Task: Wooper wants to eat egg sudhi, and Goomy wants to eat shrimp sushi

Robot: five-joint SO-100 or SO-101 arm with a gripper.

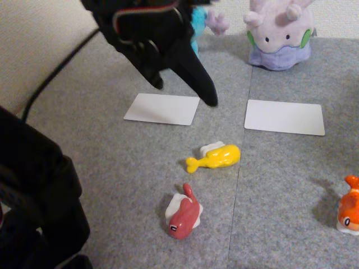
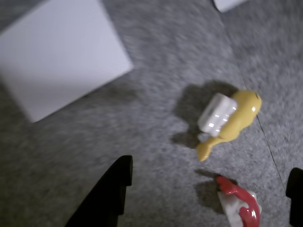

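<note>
Gripper (image 1: pixel 185 92), apparently open, hovers above egg sudhi (image 1: pixel 216 157).

It looks like a home room: grey carpet tiles (image 1: pixel 112 168) on the floor, a cream textured wall (image 1: pixel 33 50) behind.

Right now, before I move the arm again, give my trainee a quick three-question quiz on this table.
1. True or false: the egg sushi lies on a white card.
2. Which toy sits nearest Goomy's white card? A) dark red toy B) egg sushi C) shrimp sushi
3. In the wrist view, the gripper fingers stand ____.

Key: 1 false, it lies on the grey mat. 2 B. 3 open.
</note>
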